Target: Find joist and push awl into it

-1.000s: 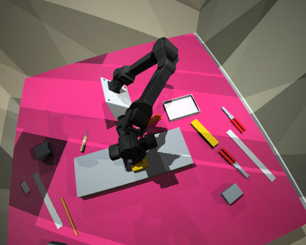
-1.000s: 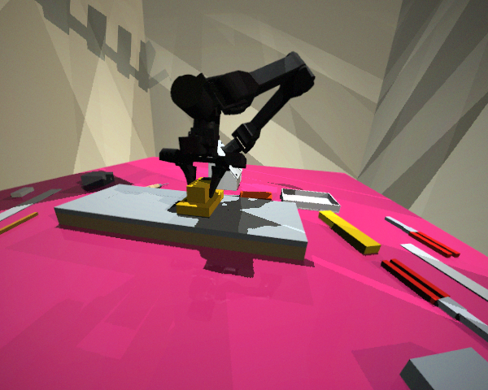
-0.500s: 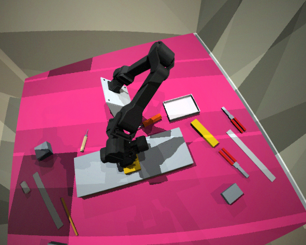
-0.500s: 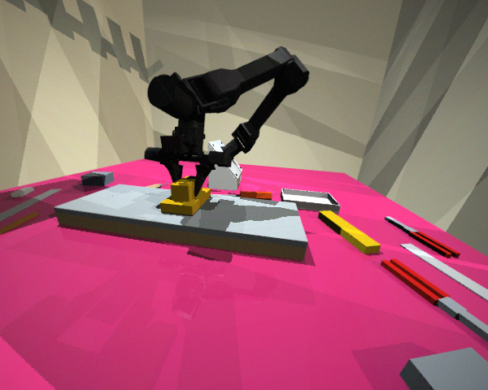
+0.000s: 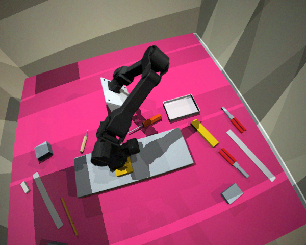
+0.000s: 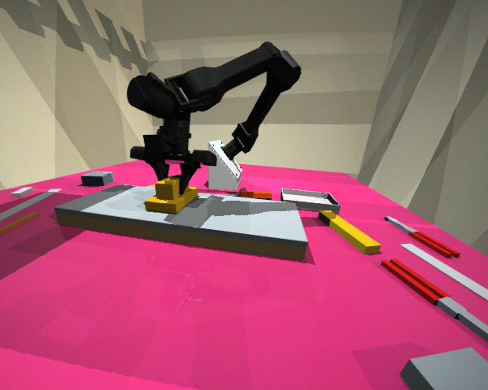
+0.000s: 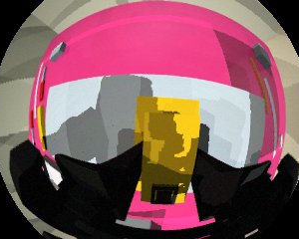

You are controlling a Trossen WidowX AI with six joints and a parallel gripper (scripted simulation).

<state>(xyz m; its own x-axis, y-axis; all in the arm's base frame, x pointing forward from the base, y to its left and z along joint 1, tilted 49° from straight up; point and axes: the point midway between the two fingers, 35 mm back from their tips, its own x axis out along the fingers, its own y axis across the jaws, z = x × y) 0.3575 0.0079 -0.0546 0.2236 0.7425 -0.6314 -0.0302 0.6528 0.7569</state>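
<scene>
Beige and grey angular walls close in around a bright pink surface [image 5: 153, 205], and we sweep from the left edge of the top view: a small white block [image 5: 24, 187], a long grey flat strip [image 5: 47, 200] and a thin yellow-brown rod [image 5: 69, 216] lie low on the left, with a grey cube [image 5: 43, 150] above them. Next, the wooden-handled awl with its thin metal tip [image 5: 83, 141] lies flat on the pink, just beyond the far left corner of the wide pale grey floor panel [image 5: 163, 155], apart from it. Over the panel's left half hangs the black arm, and its end effector [image 6: 175, 178] points straight down, clenched on the raised knob of the yellow block-shaped stud finder [image 6: 171, 197], whose flat base rests on the panel top. The wrist view shows the yellow body running up between the two dark fingers. Moving right, an orange-handled screwdriver [image 5: 148, 122] lies behind the panel near the white arm base [image 5: 113, 97], then the shallow grey-rimmed tray [image 5: 181, 107] sits well apart from the stud finder. Beyond it lie a yellow flat bar [image 5: 204, 132], two red-handled tools [image 5: 233, 119] [image 5: 233, 162], a long pale grey ruler-like strip [image 5: 249, 154] and a grey slab [image 5: 231, 193].
</scene>
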